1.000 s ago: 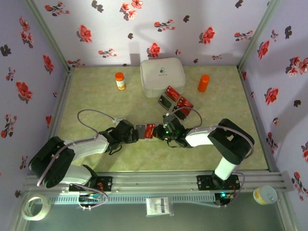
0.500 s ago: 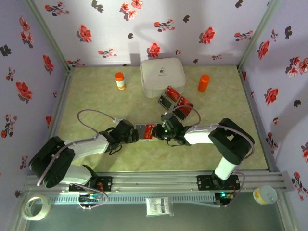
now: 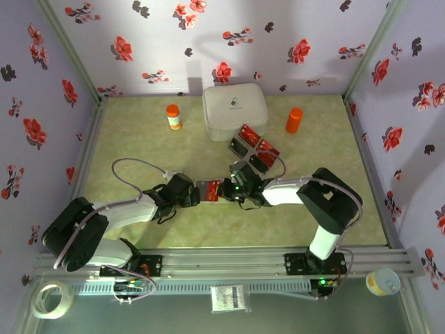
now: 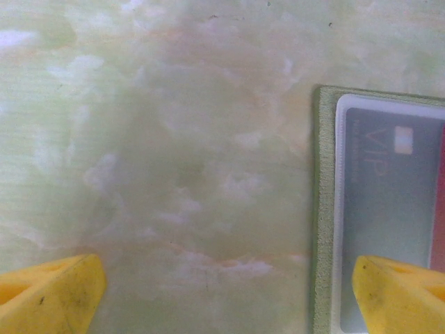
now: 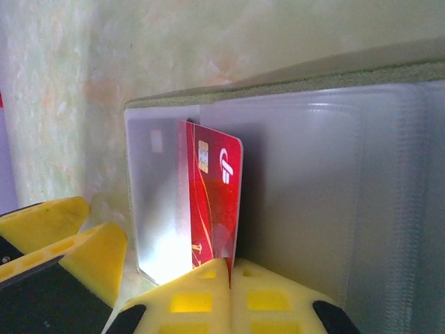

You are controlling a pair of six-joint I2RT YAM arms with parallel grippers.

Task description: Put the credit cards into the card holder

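Jaws of the right gripper [image 5: 229, 268] pressed together on the outer long edge of a red card [image 5: 212, 202]. Jaws of the left gripper [image 4: 222, 299] spread wide, holding nothing, low over the tabletop [image 4: 174, 139]. Straight ahead of the right jaws: card holder [image 5: 313, 73] lying open, clear sleeves [image 5: 299, 181] facing up, its green edge just beside one tip of the left jaws. Long axis of the red card lying along the end sleeve's mouth; depth of entry impossible to tell. Probably a push across that axis, by the right arm.
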